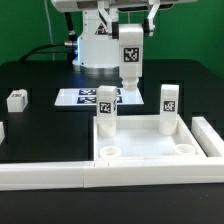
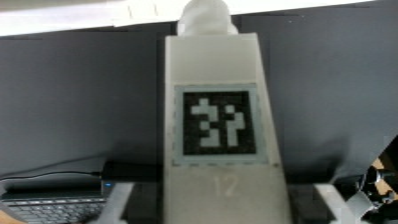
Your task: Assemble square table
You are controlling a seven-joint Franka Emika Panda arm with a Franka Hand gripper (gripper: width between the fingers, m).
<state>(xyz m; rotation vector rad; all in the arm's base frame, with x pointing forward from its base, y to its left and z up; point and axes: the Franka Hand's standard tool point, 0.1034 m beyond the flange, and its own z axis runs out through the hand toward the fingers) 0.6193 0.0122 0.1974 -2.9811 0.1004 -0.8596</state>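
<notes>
The white square table top [image 1: 146, 152] lies upside down near the front, raised rim up. Two white tagged legs stand upright at its far corners, one towards the exterior view's left [image 1: 107, 110] and one towards its right [image 1: 169, 103]. Round sockets [image 1: 110, 150] show at the near corners. My gripper [image 1: 129, 30] is shut on the upper end of a third tagged leg [image 1: 130, 58], holding it upright in the air above and behind the top. In the wrist view this leg [image 2: 222, 110] fills the middle, between my gripper's [image 2: 222, 203] fingers [image 2: 150, 203]. A fourth leg [image 1: 16, 99] lies at the left.
The marker board [image 1: 84, 97] lies flat behind the table top. The long white L-shaped border rail [image 1: 45, 174] runs along the front and up the exterior view's right side [image 1: 209, 136]. The robot base [image 1: 97, 48] stands at the back. A small white piece [image 1: 2, 130] sits at the left edge.
</notes>
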